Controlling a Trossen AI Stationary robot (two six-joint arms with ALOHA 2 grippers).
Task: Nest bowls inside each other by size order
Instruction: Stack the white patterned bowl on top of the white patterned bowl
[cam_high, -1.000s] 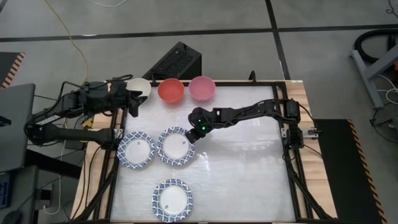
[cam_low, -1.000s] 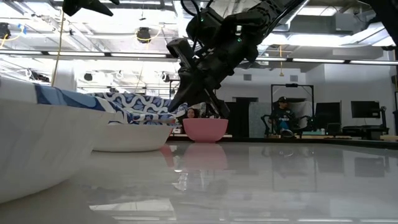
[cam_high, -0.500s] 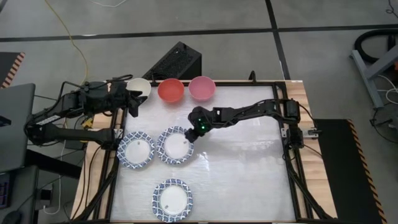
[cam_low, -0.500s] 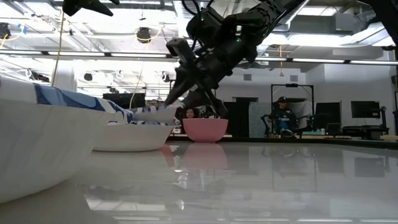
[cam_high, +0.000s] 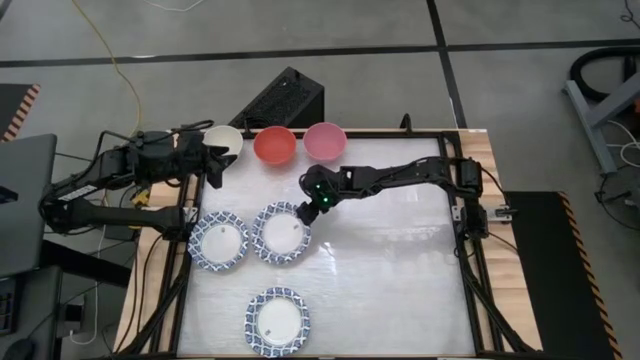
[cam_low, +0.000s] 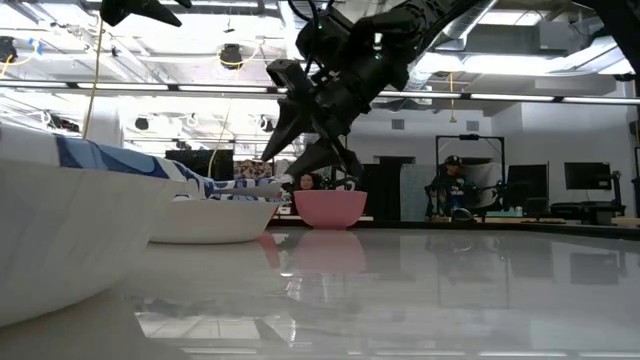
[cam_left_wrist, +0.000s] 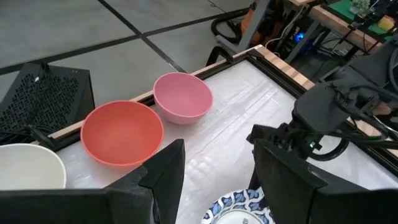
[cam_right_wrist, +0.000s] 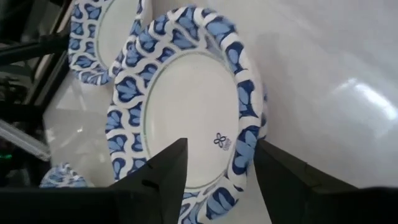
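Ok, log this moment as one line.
right gripper: open, above patterned bowl | left gripper: open, near cream bowl | small bowls unnested

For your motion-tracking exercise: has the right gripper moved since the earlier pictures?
Yes. In the high view the right gripper has pulled back from the middle blue-and-white bowl toward the pink bowl, and its jaws have opened; the low view shows it higher.

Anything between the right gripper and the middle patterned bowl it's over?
Nothing visible. The right gripper, fingers open, hangs just above the right rim of the middle patterned bowl, with only air between them. The left patterned bowl sits beside it, not in the path.
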